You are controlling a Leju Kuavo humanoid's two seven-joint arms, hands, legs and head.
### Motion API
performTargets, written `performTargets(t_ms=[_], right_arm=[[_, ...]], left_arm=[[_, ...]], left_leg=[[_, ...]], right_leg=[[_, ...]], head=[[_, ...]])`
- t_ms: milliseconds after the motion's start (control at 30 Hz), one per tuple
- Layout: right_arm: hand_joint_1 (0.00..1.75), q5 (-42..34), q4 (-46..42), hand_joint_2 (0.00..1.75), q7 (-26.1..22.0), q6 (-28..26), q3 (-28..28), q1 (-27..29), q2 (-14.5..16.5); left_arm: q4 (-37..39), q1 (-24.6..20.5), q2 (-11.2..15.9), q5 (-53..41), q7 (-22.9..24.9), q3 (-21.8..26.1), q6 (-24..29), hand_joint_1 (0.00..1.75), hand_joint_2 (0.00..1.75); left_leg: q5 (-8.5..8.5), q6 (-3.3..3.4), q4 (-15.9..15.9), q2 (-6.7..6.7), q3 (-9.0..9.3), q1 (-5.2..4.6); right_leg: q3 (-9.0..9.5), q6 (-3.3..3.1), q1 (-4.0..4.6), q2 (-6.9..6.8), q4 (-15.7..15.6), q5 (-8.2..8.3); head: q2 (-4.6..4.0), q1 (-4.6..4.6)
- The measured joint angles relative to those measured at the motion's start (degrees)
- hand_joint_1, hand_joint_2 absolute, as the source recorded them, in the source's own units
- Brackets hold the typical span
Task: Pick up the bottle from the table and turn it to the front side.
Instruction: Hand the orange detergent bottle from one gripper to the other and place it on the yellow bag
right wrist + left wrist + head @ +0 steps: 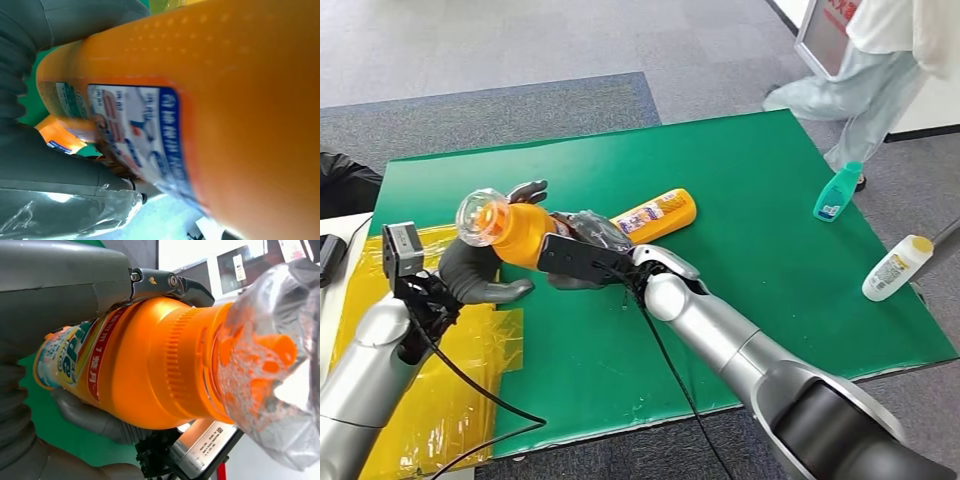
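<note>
Looking down from the head camera, I see both silver arms reaching in over the green mat [773,220]. My left hand [482,270] cups the orange bottle [518,232] from underneath near its neck, fingers curled around it; the left wrist camera shows the thumb and a dark finger clamped on either side of the orange body. My right hand [584,245] grips the same bottle lower down along its labelled body, so the bottle is held off the mat between both hands, lying roughly level with its clear cap [477,216] pointing to my left. Yellow sheeting [448,390] lies under my left arm. Beyond the hands, a second orange bottle [660,215] lies flat on the mat. Farther right, a teal bottle [838,192] and a white bottle [897,267] sit at the mat's edge, and a person [871,70] stands at the far corner.
</note>
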Motion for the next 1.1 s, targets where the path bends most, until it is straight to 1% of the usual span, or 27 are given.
performTargets(t_ms=[233,467,933,967,1000,1067,1100], right_arm=[[1.75,0.04,0.65,1.75,-0.16,0.10,0.28,-0.21,0.18],[1.75,-0.27,0.26,1.75,-0.37,0.52,0.42,-0.18,0.17],[1.75,-4.02,-6.06,1.75,0.02,2.22,0.79,0.54,-1.51],[1.75,-4.22,-6.36,1.75,0.05,2.30,0.78,0.57,-1.63],[1.75,-4.34,-6.60,1.75,0.08,2.35,0.76,0.60,-1.72],[1.75,-4.55,-6.96,1.75,0.13,2.43,0.73,0.64,-1.85],[1.75,-4.68,-7.14,1.75,0.16,2.46,0.72,0.67,-1.92]], left_arm=[[1.42,-1.43,0.31,0.12,-0.26,-1.60,-0.22,0.00,1.75],[2.17,-1.79,1.20,0.44,-1.04,-2.81,-0.34,0.00,1.75],[2.25,-2.60,1.74,0.58,-1.42,-3.22,0.33,0.00,1.75],[2.25,-2.64,1.78,0.61,-1.45,-3.23,0.36,0.10,1.75],[2.25,-2.69,1.81,0.64,-1.50,-3.23,0.38,0.48,1.75],[2.25,-2.79,1.85,0.68,-1.57,-3.24,0.40,1.36,1.75],[2.25,-2.83,1.85,0.70,-1.60,-3.24,0.43,1.69,1.75]], left_leg=[[0.00,0.00,0.00,0.00,-0.01,0.00],[0.00,0.00,0.00,0.00,-0.01,0.00],[0.00,0.00,0.00,-0.01,-0.04,-0.01],[0.00,0.00,0.00,-0.01,-0.04,-0.01],[0.00,0.00,0.00,-0.01,-0.04,-0.01],[0.00,0.00,0.00,-0.01,-0.04,-0.01],[0.00,0.00,0.00,-0.01,-0.04,-0.01]], right_leg=[[0.00,0.00,0.00,0.00,0.00,0.00],[-0.01,0.00,0.00,0.00,0.00,0.00],[0.00,0.01,0.00,-0.01,0.00,0.00],[0.00,0.01,0.00,-0.01,0.00,0.00],[0.00,0.01,0.00,-0.01,0.00,0.00],[0.00,0.01,0.00,-0.01,0.00,0.00],[0.00,0.01,0.00,-0.01,0.00,0.00]], head=[[0.00,0.01],[0.00,-0.01],[0.00,0.00],[0.00,0.01],[0.00,-0.01],[0.00,-0.01],[0.00,-0.01]])
